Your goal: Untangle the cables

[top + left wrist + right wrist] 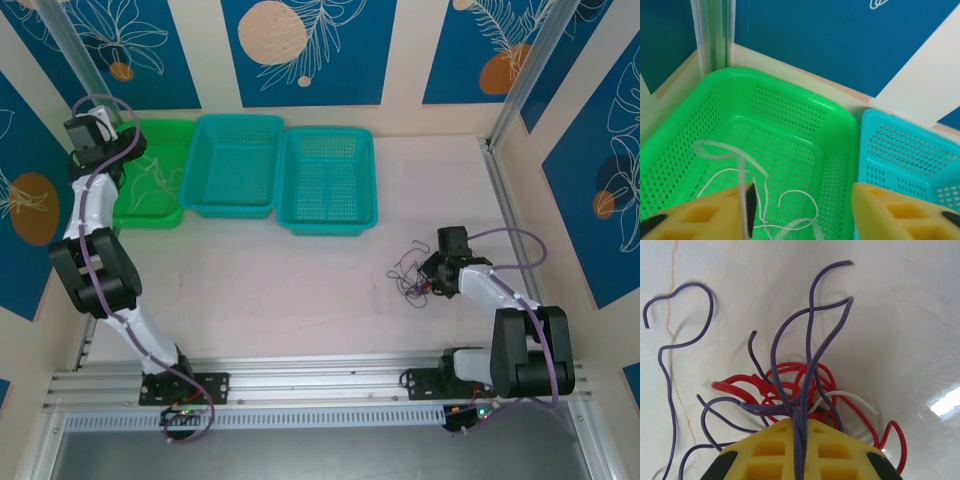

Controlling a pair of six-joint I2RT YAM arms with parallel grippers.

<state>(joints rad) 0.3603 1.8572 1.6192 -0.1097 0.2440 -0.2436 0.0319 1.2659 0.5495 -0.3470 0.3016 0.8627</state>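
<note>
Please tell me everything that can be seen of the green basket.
The green basket is a rectangular tray of glossy plastic, its floor and sloping walls perforated with small holes, its rim smooth. It sits upright on the table, far left, against a turquoise basket. Loops of whitish wire lie inside; the open left gripper hangs above it.

It was a robotics lab cell: a left arm (95,265) and right arm (525,345) bolted to an aluminium rail (320,385) at a pale table (300,290), walled by blue leaf-printed panels (340,75).
</note>
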